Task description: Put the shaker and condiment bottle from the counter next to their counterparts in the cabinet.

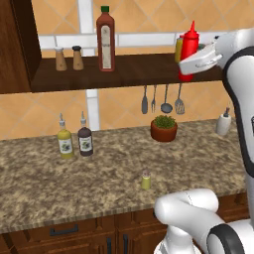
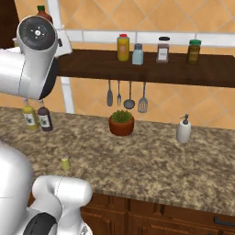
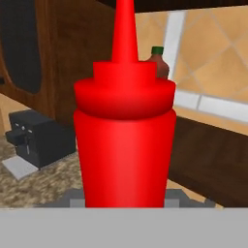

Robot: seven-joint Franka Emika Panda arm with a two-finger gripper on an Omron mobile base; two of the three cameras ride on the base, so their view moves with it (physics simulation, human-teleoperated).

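Note:
My gripper (image 1: 192,65) is shut on the condiment bottle (image 1: 190,40), a plain red squeeze bottle with a pointed nozzle, and holds it upright at the right front edge of the cabinet shelf (image 1: 129,70). Whether its base touches the shelf cannot be told. In the hand view the condiment bottle (image 3: 125,140) stands close up between the jaws of the gripper (image 3: 125,201). The tiny yellow-green shaker (image 1: 146,180) (image 2: 65,161) stands upright on the counter (image 1: 74,183) near its front edge. A tall dark red bottle (image 1: 105,39) (image 3: 157,60) and two brown shakers (image 1: 68,58) stand further left on the shelf.
A yellow bottle (image 1: 64,140) and a dark bottle (image 1: 85,138) stand at the counter's back left. A potted plant (image 1: 164,128), hanging utensils (image 1: 161,100) and a soap dispenser (image 1: 223,122) are at the back. Several jars (image 2: 158,49) line the shelf's right part.

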